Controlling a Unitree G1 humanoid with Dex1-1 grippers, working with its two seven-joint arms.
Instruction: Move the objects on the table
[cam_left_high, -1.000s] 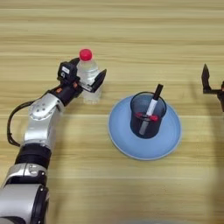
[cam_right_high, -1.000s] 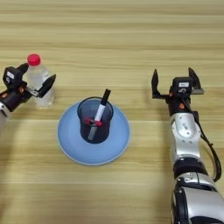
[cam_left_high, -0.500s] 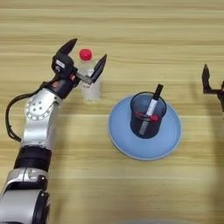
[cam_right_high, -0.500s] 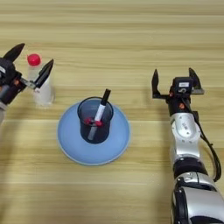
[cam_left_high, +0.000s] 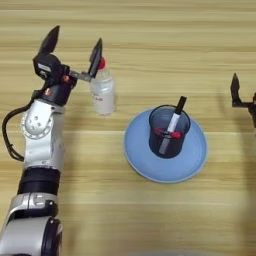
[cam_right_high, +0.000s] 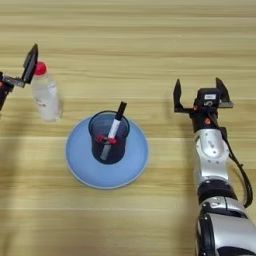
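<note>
Beside the upright bottle (cam_left_high: 103, 92), open left pincer (cam_left_high: 73, 47); plate (cam_left_high: 137, 150) near.

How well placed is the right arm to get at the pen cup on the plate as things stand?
Probably well. The right tool is open, off to the plate's right, with only bare table between it and the pen cup. The bottle stands on the far side.

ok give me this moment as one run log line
left hand: open, just left of upright bottle | right hand: open, idle at right | pen cup: on blue plate
</note>
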